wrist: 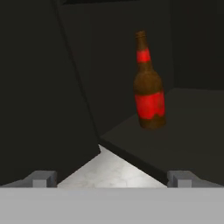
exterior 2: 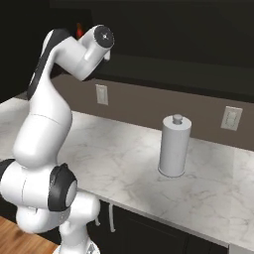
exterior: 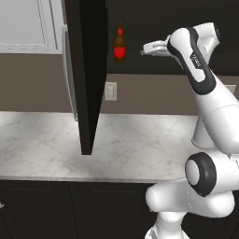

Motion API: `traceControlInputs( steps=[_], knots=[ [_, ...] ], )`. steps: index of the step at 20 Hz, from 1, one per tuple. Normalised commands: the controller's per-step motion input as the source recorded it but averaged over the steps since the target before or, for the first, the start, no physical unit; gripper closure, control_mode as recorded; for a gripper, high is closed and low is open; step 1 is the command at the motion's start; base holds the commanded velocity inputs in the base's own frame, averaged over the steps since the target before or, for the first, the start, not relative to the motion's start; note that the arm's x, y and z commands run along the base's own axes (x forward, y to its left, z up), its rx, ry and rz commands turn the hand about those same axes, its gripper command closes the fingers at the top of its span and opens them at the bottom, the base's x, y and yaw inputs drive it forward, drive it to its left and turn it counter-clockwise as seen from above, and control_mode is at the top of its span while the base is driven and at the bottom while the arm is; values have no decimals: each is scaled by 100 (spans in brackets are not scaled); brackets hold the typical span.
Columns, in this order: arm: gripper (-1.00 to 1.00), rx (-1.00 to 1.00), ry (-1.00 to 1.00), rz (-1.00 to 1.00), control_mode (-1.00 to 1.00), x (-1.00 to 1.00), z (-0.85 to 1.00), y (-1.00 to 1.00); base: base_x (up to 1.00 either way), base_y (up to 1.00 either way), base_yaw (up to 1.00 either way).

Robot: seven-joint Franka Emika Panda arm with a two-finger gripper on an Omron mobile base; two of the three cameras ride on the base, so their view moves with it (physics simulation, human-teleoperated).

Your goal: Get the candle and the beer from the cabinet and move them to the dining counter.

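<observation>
**Gripper wide open, empty, level with the beer in the cabinet**

Gripper (exterior: pixel 148 48) has jaws spread fully, nothing between them. In the hand view the two fingertips (wrist: pixel 40 178) sit far apart at the bottom edge, with only the shelf lip and a strip of pale marble in the gap. Not touching anything.

The beer (wrist: pixel 148 83) stands upright on the dark shelf inside the cabinet (exterior: pixel 88 70), ahead of the gripper and off to the right of the finger gap in the hand view. Left base view: bottle (exterior: pixel 120 44) is just left of the gripper tips, clear gap between them, roughly the same height.

Cabinet door hangs open, edge-on to the left base camera, silver bar handle (exterior: pixel 70 74) along its left side.

Arm reaches up from the base over the wall worktop (exterior: pixel 42 144). On that worktop to the right: an upright paper towel roll (exterior 2: pixel 174 146). Wall outlets (exterior 2: pixel 101 94) on the backsplash behind.

Candle: can't make it out.
</observation>
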Motion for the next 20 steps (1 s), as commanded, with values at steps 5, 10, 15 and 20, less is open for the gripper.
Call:
traceControlInputs(
  steps=[5, 10, 15, 20],
  knots=[
    [-100, 0, 0, 3, -100, 33, 0, 10, 0, 0, 0],
    [-100, 0, 0, 6, -100, 17, 0, 12, 0, 0, 0],
    [-100, 0, 0, 5, -100, 24, 0, 13, 0, 0, 0],
    [-100, -2, 0, 3, -100, 23, -4, 13, 0, 0, 0]
  ],
)
